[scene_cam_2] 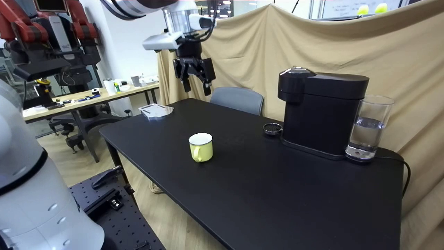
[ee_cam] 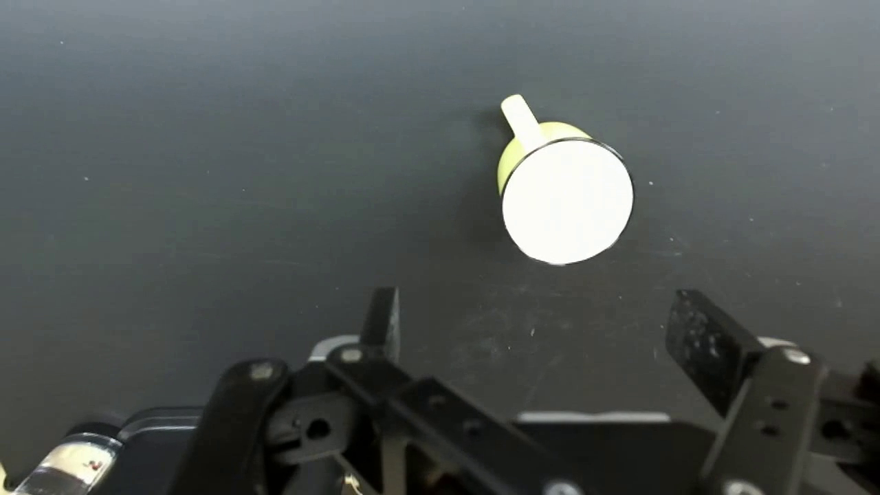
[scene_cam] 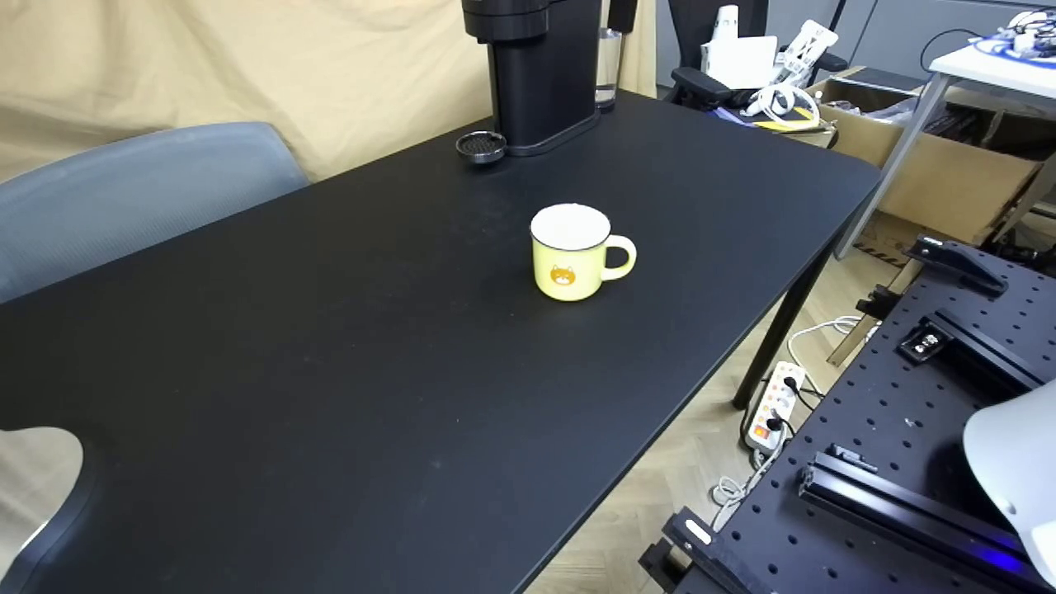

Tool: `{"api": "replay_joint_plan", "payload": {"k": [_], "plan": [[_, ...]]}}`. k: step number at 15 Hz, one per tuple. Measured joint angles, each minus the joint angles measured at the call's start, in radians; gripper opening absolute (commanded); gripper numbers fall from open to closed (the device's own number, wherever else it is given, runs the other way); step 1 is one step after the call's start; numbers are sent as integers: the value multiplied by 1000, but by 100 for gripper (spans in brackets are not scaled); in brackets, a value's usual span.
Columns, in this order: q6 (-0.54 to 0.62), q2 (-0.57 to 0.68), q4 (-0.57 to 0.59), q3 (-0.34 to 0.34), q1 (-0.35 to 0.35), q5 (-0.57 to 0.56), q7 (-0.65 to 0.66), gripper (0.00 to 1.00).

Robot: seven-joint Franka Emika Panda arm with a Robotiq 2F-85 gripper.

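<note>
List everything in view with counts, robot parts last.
Table: 1, black, mid-scene
Mug: 1, yellow, upright on the table
Coffee machine: 1, black, on the table
Water container: 1, clear, beside the coffee machine
Drip tray: 1, dark, coffee machine's foot
Plate: 1, silvery, table corner
Chair: 1, blue-grey, beside the table
Office chair: 1, black, beyond the table
Curtain: 1, tan, behind the table
Side table: 1, wood-coloured, background
Desk: 1, white, background
Box: at least 1, brown, near the desk
Power strip: 1, white, floor
Pegboard: 1, black, beside the table
Other robot: 1, red and black, background
Small clutter: uncounted, mixed colours, background
Robot arm: 1, white, at the pegboard
Jaws: 1 pair, black, open, above the table
</note>
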Motion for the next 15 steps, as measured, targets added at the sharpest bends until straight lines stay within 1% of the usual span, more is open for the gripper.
{"api": "replay_joint_plan", "payload": {"k": [6, 9, 11, 15], "plan": [[54, 213, -3, -12, -14, -22, 0, 100], [122, 302, -7, -12, -12, -21, -6, 100], [148, 332, -7, -14, -12, -21, -6, 100], [157, 336, -7, -16, -11, -26, -6, 100]]}}
